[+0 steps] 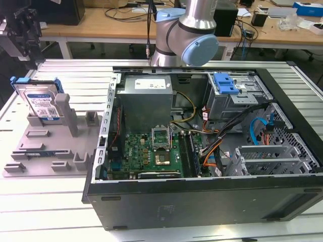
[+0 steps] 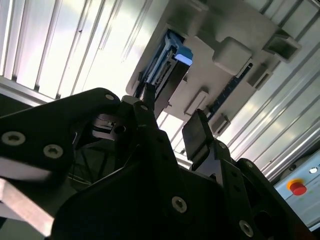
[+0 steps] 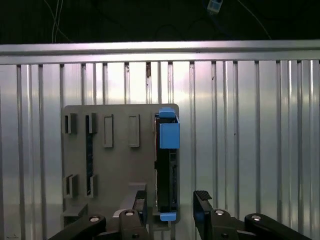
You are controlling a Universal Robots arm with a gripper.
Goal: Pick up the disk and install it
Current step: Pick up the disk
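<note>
At one corner of the grey fixture tray [image 3: 116, 167] on the slatted aluminium table [image 3: 250, 150], hard drive [image 3: 167, 170] standing on edge in its blue bracket, gripper [image 3: 171, 204] above it, fingers [image 3: 202, 200] spread, flanking its edge.

Gripper [image 2: 172, 111] w/ fingers spread, near disk [image 2: 172, 62] standing on edge in grey tray [image 2: 240, 25]; ribbed metal table [image 2: 45, 45] underneath.

Exterior view overlooks the table [image 1: 50, 222]; both wrist views look past the hand [image 3: 172, 200] [image 2: 172, 107] at the tray [image 3: 120, 170] [image 2: 235, 20].
</note>
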